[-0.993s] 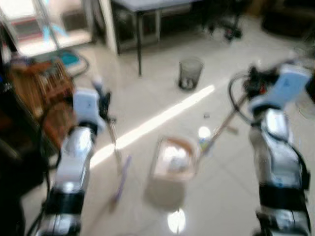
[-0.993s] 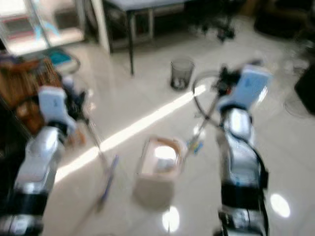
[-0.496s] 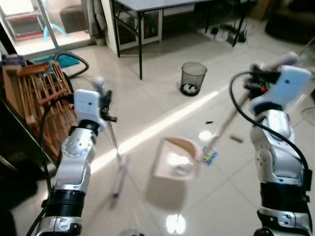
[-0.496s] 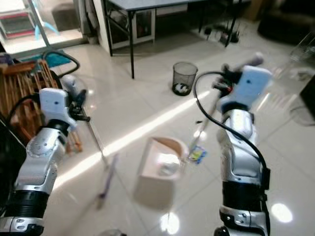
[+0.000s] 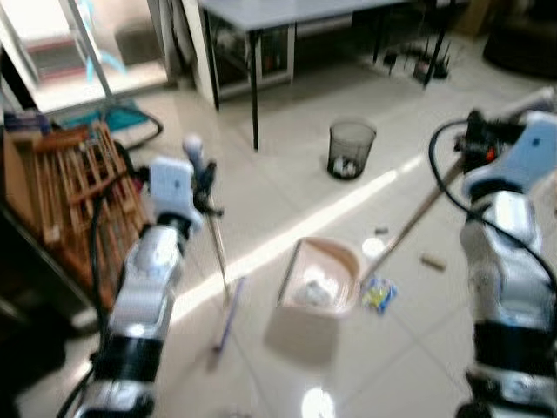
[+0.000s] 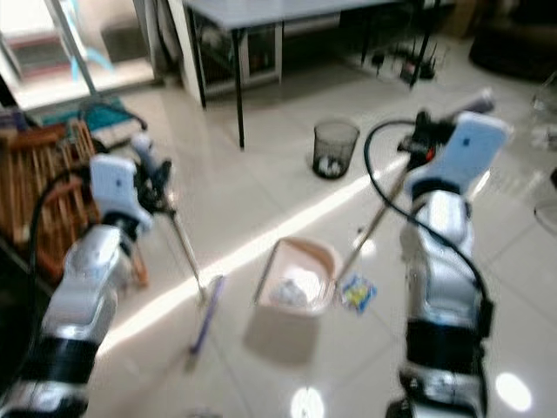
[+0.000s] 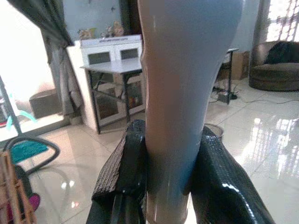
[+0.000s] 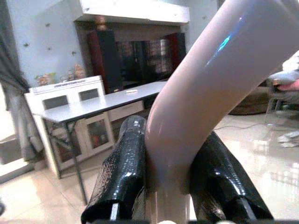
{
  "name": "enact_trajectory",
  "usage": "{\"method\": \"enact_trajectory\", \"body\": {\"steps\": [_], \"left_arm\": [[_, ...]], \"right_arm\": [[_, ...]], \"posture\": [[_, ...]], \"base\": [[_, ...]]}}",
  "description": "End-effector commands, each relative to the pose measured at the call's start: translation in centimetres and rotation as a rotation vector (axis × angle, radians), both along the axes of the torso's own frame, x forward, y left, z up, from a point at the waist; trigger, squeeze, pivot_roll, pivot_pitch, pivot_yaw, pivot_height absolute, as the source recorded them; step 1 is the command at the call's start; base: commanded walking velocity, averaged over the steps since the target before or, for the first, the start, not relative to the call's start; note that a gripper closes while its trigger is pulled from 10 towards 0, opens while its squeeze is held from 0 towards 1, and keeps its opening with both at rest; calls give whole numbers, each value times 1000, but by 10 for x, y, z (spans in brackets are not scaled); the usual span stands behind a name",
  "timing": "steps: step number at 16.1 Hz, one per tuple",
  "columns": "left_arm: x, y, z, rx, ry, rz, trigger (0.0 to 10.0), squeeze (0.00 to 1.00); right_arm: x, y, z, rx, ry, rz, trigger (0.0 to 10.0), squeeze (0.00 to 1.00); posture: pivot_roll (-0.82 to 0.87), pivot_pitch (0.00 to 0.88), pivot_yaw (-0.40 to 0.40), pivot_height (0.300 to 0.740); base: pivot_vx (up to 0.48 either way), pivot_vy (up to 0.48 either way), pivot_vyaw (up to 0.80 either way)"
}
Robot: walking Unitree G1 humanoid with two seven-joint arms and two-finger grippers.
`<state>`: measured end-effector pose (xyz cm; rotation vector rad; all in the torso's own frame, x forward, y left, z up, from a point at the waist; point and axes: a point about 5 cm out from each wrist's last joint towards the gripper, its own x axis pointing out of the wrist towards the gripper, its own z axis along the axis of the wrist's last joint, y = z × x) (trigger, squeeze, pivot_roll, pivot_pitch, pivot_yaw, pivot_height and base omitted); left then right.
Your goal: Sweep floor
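Note:
My left gripper [image 5: 205, 186] is shut on the upright grey handle [image 7: 182, 93] of a broom, whose purple head [image 5: 228, 306] rests on the tiled floor. My right gripper [image 5: 473, 146] is shut on the long slanted handle [image 8: 205, 93] of a beige dustpan [image 5: 324, 277]. The dustpan hangs just above the floor between my arms with crumpled white litter inside. A yellow and blue wrapper [image 5: 379, 294] lies just beside the dustpan's right side. A small tan scrap [image 5: 432, 259] and a dark speck [image 5: 381, 231] lie farther right.
A black wire bin [image 5: 351, 150] stands ahead, beyond it a grey table [image 5: 287, 13] on black legs. A wooden rack [image 5: 74, 174] leans at my left, with a teal mat [image 5: 122, 117] behind it. A sunlit stripe crosses the floor.
The whole picture has shifted and blurred, so the camera moved. Both grippers keep their hold on the handles; broom and dustpan stay in the same arrangement, but the wrapper is now nearer me relative to the dustpan.

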<state>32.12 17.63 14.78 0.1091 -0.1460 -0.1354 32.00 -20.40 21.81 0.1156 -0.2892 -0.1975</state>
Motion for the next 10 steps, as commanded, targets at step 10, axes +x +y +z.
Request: {"method": "enact_trajectory", "body": {"steps": [10], "left_arm": [[5, -1, 10, 10, -44, 5, 10000, 0]], "right_arm": [[2, -14, 24, 46, -95, -38, 10000, 0]], "posture": [[13, 11, 30, 740]], "base": [[478, 0, -257]]}}
